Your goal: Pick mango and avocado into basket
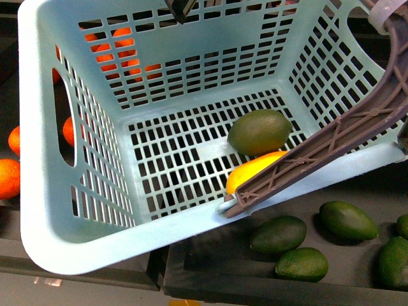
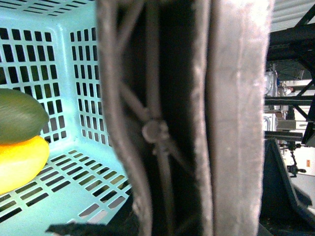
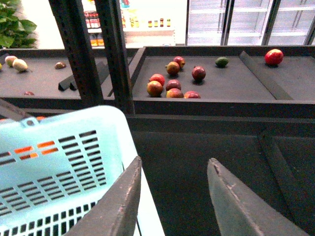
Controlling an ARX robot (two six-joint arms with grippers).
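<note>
The teal basket fills the front view, tilted and lifted. Inside it lie the dark-green avocado and, under it, the yellow mango, partly hidden by the grey-brown handle. In the left wrist view the avocado rests on the mango against the basket wall. My left gripper is shut on the basket handle, which fills that view; the fingers are hidden. My right gripper is open and empty, beside the basket's rim, over a dark shelf.
Several loose avocados lie in a dark tray below the basket at the right. Oranges lie at the left and behind the basket wall. In the right wrist view, dark shelf posts and a tray of red fruit stand beyond.
</note>
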